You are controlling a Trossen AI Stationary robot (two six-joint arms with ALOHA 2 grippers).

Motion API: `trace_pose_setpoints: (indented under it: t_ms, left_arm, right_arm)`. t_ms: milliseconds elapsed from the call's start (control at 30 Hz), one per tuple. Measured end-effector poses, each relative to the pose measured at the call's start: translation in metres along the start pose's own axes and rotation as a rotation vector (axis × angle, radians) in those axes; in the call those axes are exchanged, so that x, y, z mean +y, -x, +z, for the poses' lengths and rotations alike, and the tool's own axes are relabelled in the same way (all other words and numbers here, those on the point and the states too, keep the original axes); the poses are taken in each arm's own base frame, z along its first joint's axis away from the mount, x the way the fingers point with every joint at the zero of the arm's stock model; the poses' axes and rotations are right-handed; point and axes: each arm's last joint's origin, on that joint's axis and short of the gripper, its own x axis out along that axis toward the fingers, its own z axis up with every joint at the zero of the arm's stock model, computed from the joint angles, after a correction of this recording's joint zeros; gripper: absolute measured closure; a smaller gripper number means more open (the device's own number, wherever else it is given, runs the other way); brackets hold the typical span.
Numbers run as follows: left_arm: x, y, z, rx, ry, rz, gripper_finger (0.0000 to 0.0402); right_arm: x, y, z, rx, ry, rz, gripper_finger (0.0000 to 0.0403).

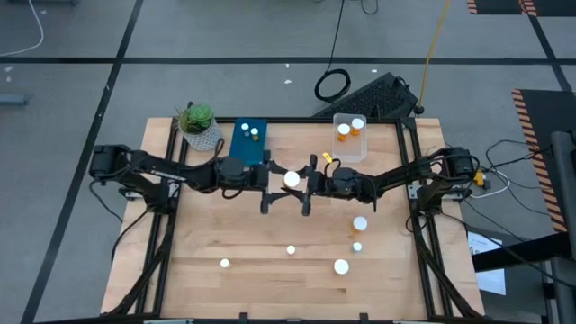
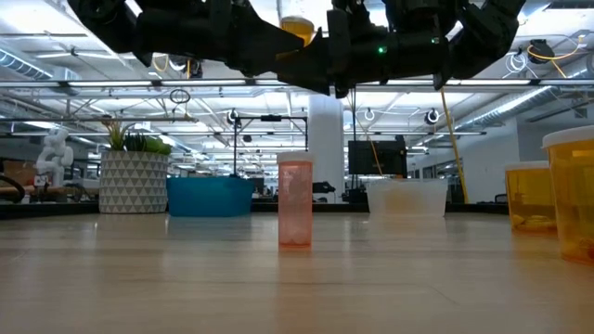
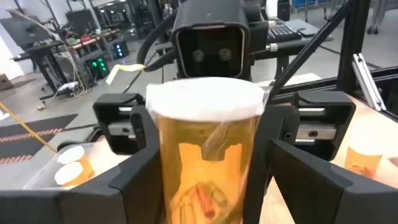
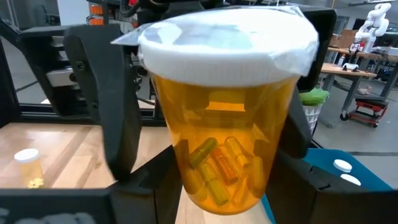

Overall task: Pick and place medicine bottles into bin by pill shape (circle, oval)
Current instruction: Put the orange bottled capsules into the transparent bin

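Hoisted above the middle of the table [image 1: 207, 225]: one orange medicine bottle [image 1: 292, 179] with a white cap, upright, caught between the two arms where they meet. Clamped on its sides by the fingers of the right gripper [image 1: 306, 184], reaching in from the right. Flanked just as closely by the left gripper [image 1: 274, 184] from the other side, though whether those fingers press on it or stand slightly apart cannot be told. Visible through the orange wall in the right wrist view: elongated, capsule-like pills. At the far edge, a blue bin [image 1: 241, 151] holding two small white-capped bottles [image 1: 250, 133], beside a potted plant [image 1: 198, 121]; to the right of it, a clear bin [image 1: 347, 155] with two orange bottles [image 1: 351, 129]. Standing loose on the near half of the table: five more bottles, three grouped toward the right [image 1: 359, 224] and two small ones farther left [image 1: 224, 264].
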Motion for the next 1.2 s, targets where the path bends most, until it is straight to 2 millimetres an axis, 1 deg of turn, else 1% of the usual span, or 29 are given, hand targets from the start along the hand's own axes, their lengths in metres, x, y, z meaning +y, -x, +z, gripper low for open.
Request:
trace_pose_setpoints:
  t_ms: [200,267,467,600,733,833,933,1067,1133,1200]
  left_arm:
    - [0.000,0.000,0.001,-0.010,-0.004,0.005,0.0125]
    - [0.000,0.000,0.001,-0.010,-0.004,0.009,0.0140]
    - [0.001,0.000,0.000,-0.008,-0.007,0.014,0.0203]
    - [0.000,0.000,0.000,0.000,-0.007,0.011,0.0222]
    - [0.000,0.001,-0.002,0.027,-0.010,0.006,0.0217]
    - [0.000,0.001,-0.005,0.063,-0.015,0.018,0.0208]
    - [0.002,0.004,-0.006,0.090,-0.017,0.028,0.0206]
    - [0.005,0.005,-0.011,0.142,-0.011,0.035,0.0212]
    - [0.005,0.005,-0.012,0.147,-0.008,0.036,0.0213]
    - [0.006,0.006,-0.014,0.171,-0.006,0.034,0.0211]
  right_arm:
    - [0.000,0.000,0.000,-0.004,-0.003,0.000,0.0221]
    - [0.000,0.000,0.000,-0.004,-0.003,0.000,0.0219]
    - [0.000,0.000,0.000,-0.005,-0.008,0.002,0.0218]
    - [0.000,0.000,0.000,0.000,-0.023,-0.003,0.0215]
    - [0.000,0.001,-0.003,0.060,-0.078,-0.008,0.0185]
    - [-0.001,0.006,-0.006,0.172,-0.109,-0.024,0.0150]
    - [-0.003,0.017,-0.007,0.312,-0.140,-0.032,0.0115]
    - [-0.008,0.039,0.014,0.458,-0.182,-0.049,0.0090]
    - [-0.011,0.048,0.031,0.514,-0.182,-0.054,0.0087]
    - [-0.014,0.053,0.054,0.531,-0.184,-0.055,0.0088]
